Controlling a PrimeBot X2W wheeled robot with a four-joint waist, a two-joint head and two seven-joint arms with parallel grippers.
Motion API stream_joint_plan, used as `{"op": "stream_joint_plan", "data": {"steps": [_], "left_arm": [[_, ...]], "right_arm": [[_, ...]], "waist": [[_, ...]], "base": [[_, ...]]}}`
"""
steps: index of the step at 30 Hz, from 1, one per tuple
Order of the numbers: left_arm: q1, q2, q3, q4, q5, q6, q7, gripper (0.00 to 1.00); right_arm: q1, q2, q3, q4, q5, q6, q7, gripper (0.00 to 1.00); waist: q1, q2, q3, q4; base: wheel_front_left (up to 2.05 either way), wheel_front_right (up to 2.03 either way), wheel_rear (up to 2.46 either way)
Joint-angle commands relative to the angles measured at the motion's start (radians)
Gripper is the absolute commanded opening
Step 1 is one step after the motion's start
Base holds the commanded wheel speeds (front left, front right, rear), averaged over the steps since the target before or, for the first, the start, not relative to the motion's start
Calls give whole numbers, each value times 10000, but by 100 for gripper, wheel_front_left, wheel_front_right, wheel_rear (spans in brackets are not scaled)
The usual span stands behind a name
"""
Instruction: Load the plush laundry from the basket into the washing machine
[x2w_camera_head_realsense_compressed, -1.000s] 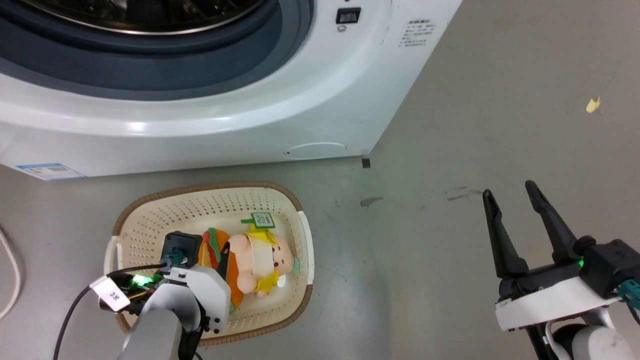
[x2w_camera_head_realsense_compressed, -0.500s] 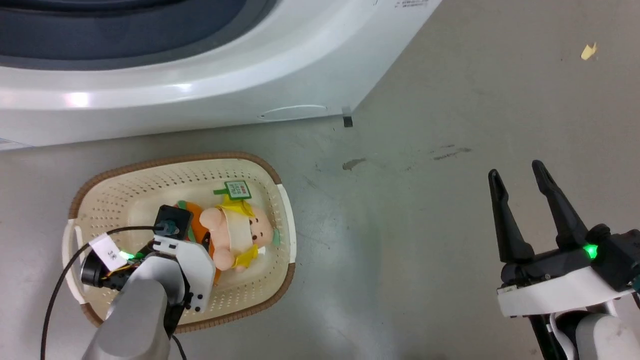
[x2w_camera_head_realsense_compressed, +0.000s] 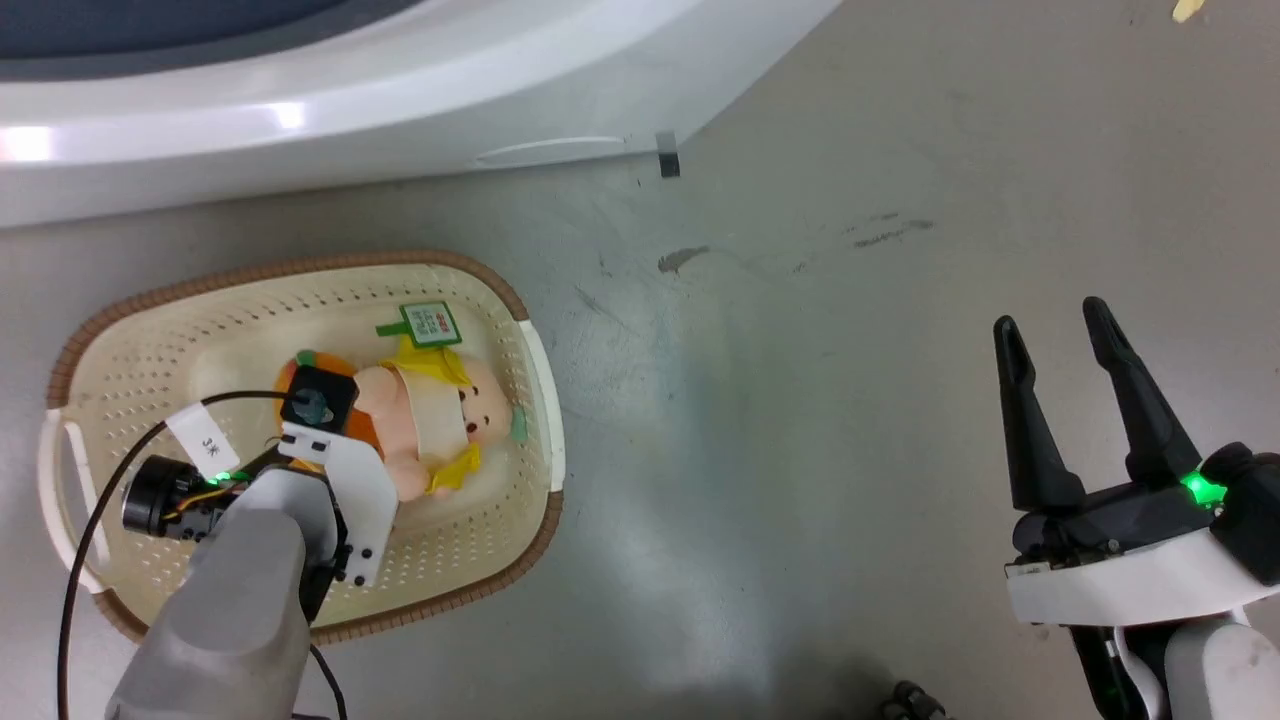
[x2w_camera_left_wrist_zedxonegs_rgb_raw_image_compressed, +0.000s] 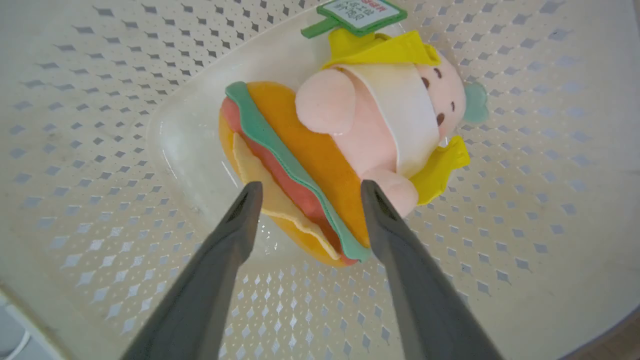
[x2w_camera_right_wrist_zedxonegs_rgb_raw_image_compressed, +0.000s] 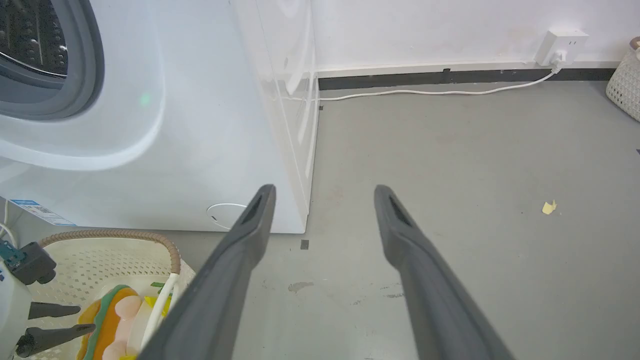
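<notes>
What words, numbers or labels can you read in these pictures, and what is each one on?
"3米", as best I can tell: white paper flag by the pale left forearm.
Too blurred to read: green card tag on the peach-pink plush doll.
Too small to read: blue-edged sticker on the large white washing machine.

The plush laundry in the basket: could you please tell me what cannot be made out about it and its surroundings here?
- Hamburger toy: in the head view, mostly hidden behind the left wrist's camera.
- Green tag: print too small in the head view, cut by the top edge in the left wrist view.
- Washing machine drum: largely cut off by the right wrist view's left edge.
</notes>
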Motion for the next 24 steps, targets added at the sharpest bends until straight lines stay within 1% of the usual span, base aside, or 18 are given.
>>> {"op": "stream_joint_plan", "data": {"steps": [1,10,14,17,18,19,20,24], "left_arm": [[-343,103,-117,273,-58,22,47,100],[-1201,177,-527,1187,-167,98,42,100],[-1616,241,-685,1549,-252,62,-201,100],[-1908,195,-790,1841,-333,134,-365,100],[-1996,195,-830,1947,-358,133,-396,95],[-2082,199,-873,2054,-382,120,-415,33],[-2164,207,-928,2164,-401,62,-419,0],[-2470,265,-1097,2597,-513,-53,-530,0]], "right_arm": [[-230,32,-21,-86,106,-7,-108,100],[-411,35,-71,-335,115,-8,-294,100],[-487,36,-96,-443,155,-8,-377,100],[-515,37,-95,-515,158,-8,-440,100],[-525,38,-98,-534,163,-8,-461,100],[-542,38,-102,-546,171,-8,-482,100],[-566,38,-105,-548,180,-8,-503,100],[-738,40,-112,-569,176,-9,-586,100]], "waist": [[-1,0,236,-61],[-1,0,1120,-156],[-1,0,1505,-196],[-1,0,1751,-220],[-1,0,1833,-234],[-1,0,1912,-251],[-1,0,1985,-272],[-1,0,2211,-346]], "base": [[0,0,0],[0,0,0],[0,0,0],[0,0,0],[0,0,0],[0,0,0],[0,0,0],[0,0,0]]}}
